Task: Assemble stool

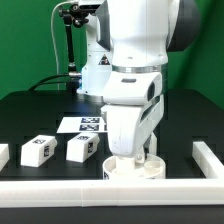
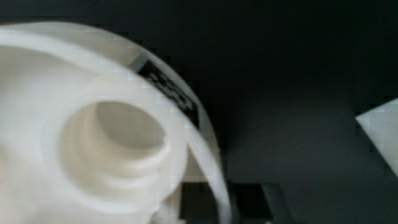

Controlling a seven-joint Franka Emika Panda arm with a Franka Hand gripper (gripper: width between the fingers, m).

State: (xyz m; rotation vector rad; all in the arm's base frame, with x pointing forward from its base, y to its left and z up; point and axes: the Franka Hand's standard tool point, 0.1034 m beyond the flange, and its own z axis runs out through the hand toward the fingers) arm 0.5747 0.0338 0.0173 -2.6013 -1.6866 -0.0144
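Observation:
The stool's round white seat disc [image 1: 128,169] rests on the black table just behind the front rail, under my wrist. In the wrist view the seat disc [image 2: 71,90] fills the left half of the picture, showing a round socket hole [image 2: 116,135] and a marker tag [image 2: 169,88] on its rim. My gripper [image 2: 222,202] is shut on the disc's thin rim wall, one dark finger [image 2: 258,203] on either side. In the exterior view the gripper [image 1: 140,157] points straight down at the disc. Two short white legs [image 1: 38,150] [image 1: 82,148] lie to the exterior view's left.
The marker board [image 1: 85,124] lies behind the legs. A long white rail [image 1: 100,190] runs along the front and another rail [image 1: 210,156] along the exterior view's right. A further white piece [image 1: 3,155] shows at the left edge. A white edge [image 2: 381,130] appears beside the disc.

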